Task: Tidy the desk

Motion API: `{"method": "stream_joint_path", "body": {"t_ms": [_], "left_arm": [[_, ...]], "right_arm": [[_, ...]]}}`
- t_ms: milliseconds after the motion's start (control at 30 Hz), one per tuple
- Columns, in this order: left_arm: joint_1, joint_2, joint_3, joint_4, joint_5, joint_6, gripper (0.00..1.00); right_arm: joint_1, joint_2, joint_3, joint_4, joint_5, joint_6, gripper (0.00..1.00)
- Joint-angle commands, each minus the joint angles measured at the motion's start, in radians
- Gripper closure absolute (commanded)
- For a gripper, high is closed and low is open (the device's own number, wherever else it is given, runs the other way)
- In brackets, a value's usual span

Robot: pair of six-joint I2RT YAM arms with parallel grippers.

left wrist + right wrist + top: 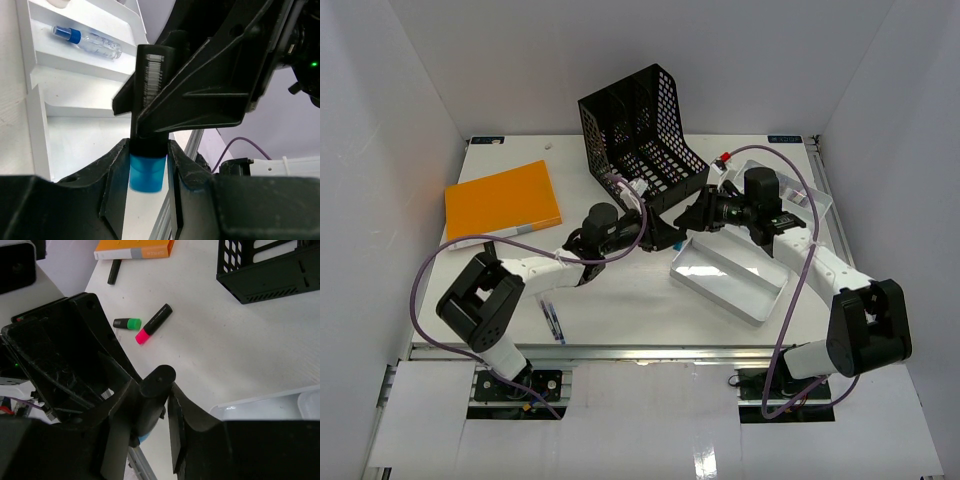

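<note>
- Left tool [147,160]: jaws drawn in and pinching the marker [151,75] at its blue cap [146,175], one finger pressed to each side.
- Marker stands up from that grip, black barrel with a barcode strip, off the surface [620,300].
- Right tool [152,407]: still closing on the same marker, around the black barrel [156,382] higher up; a sliver of blue shows below its fingers.
- Overhead: the two tools meet tip to tip at mid-surface, left tool [662,236] reaching from the left, right tool [696,218] from the right, marker held between them.
- Surface is the big white top under everything, aluminium rail along the near edge by the arm bases.
- White tray [692,280] lies just right of the meeting point, under the right arm; a clear tube with blue cap [87,42] lies in another white tray next to it.
- Loose on the surface in the right wrist view: pink-tipped highlighter [154,323] and green-capped marker [126,323] almost touching end to end; black pen [114,271] farther off.
- Orange book [503,198] flat at the left, beyond the left arm.
- Black mesh file rack [640,125] at the far edge, tilted back, its base close to the tools.
</note>
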Motion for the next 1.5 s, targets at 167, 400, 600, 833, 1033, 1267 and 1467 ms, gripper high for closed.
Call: {"method": "stream_joint_path", "body": {"t_ms": [167,400,600,833,1033,1267,1467], "left_arm": [[-0.018,-0.018,0.064,-0.033,-0.011,0.023,0.31],[-0.017,-0.173,0.010,-0.144,-0.075,0.167,0.02],[-0.007,-0.393,-0.020,-0.481,-0.258,0.339,0.02],[0.006,-0.567,-0.037,-0.882,-0.572,0.496,0.02],[0.011,-0.643,-0.108,-0.993,-0.693,0.517,0.02],[0.046,-0.614,-0.114,-1.003,-0.709,0.482,0.02],[0.219,-0.501,-0.103,-0.965,-0.466,0.441,0.05]], "right_arm": [[-0.005,-0.031,0.004,0.066,0.013,-0.060,0.92],[-0.053,-0.139,-0.031,-0.016,0.074,-0.265,0.92],[-0.118,-0.131,-0.002,-0.244,0.239,-0.673,0.92],[-0.122,0.019,0.058,-0.385,0.505,-0.986,0.92],[-0.122,0.085,0.068,-0.406,0.537,-1.016,0.87],[-0.122,0.145,0.062,-0.438,0.552,-1.041,0.41],[-0.122,0.008,0.086,-0.499,0.378,-0.994,0.21]]}}
